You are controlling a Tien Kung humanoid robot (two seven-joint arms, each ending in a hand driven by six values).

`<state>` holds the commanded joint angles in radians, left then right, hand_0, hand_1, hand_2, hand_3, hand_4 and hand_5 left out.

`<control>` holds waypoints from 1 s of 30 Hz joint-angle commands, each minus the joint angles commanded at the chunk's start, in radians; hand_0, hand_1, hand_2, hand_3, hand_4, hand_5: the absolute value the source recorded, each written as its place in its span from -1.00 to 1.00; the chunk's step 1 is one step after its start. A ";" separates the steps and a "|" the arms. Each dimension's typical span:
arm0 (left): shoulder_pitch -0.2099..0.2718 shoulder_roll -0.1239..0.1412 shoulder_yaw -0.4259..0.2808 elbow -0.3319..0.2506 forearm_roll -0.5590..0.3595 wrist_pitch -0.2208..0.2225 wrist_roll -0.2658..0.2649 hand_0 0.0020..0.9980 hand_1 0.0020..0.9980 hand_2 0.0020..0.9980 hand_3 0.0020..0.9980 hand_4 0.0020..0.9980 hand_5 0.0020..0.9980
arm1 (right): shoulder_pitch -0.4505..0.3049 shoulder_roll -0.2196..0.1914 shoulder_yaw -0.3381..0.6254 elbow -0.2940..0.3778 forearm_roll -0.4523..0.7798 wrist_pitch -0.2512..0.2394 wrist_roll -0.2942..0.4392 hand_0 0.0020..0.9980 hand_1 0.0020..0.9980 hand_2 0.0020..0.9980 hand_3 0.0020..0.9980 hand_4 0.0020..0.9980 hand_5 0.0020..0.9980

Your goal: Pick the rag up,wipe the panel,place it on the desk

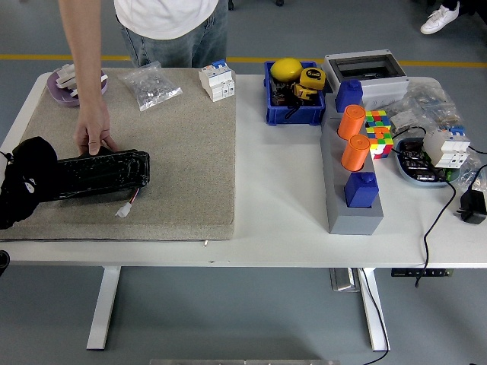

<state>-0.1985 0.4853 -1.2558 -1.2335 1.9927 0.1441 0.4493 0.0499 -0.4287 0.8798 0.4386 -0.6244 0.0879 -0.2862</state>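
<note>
The black rag (29, 181) is bunched in my left hand at the beige mat's left edge, against the left end of the black panel (103, 172). The panel lies flat on the mat with a small white connector on a wire at its front right. A person stands at the far side, and one hand (93, 135) rests on the panel's back edge. Of my left arm only a dark bit (3, 261) shows at the picture's left edge, below the table. My left hand is mostly hidden in the rag; my right hand is out of view.
On the mat's far side are a purple dish (62, 85), a bag of small parts (152, 86) and a white breaker (215, 80). To the right stand a blue bin (291, 93), a grey block with orange cylinders (351, 175), a cube, a grey box and cables.
</note>
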 joint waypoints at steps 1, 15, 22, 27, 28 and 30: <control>-0.004 -0.001 0.005 -0.003 -0.003 0.001 0.000 -0.63 -0.78 0.04 0.07 -0.20 -1.00 | 0.000 0.000 -0.001 0.000 -0.001 0.001 0.000 0.39 0.28 0.41 0.37 1.00 0.00; -0.080 -0.040 0.146 -0.037 -0.023 0.014 0.022 -0.63 -0.78 0.04 0.07 -0.17 -1.00 | 0.004 -0.004 -0.002 0.000 -0.004 0.006 -0.005 0.40 0.28 0.41 0.37 1.00 0.01; -0.111 -0.053 0.212 -0.057 -0.033 0.013 0.034 -0.63 -0.78 0.04 0.07 -0.17 -1.00 | 0.002 -0.004 -0.003 -0.002 -0.005 0.009 -0.007 0.39 0.27 0.41 0.37 1.00 0.01; -0.131 -0.068 0.255 -0.066 -0.040 0.012 0.040 -0.64 -0.78 0.04 0.07 -0.16 -1.00 | 0.004 -0.004 -0.003 -0.004 -0.007 0.011 -0.008 0.40 0.28 0.41 0.37 1.00 0.01; -0.135 -0.072 0.262 -0.067 -0.041 0.012 0.041 -0.64 -0.78 0.04 0.07 -0.16 -1.00 | 0.003 -0.004 -0.003 -0.004 -0.007 0.013 -0.009 0.40 0.28 0.41 0.37 1.00 0.01; -0.139 -0.075 0.269 -0.069 -0.043 0.012 0.042 -0.64 -0.78 0.04 0.07 -0.16 -1.00 | 0.002 -0.003 -0.003 -0.004 -0.007 0.013 -0.009 0.40 0.28 0.41 0.37 1.00 0.01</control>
<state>-0.3375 0.4099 -0.9871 -1.3024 1.9502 0.1565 0.4908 0.0524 -0.4319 0.8768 0.4344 -0.6313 0.1014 -0.2956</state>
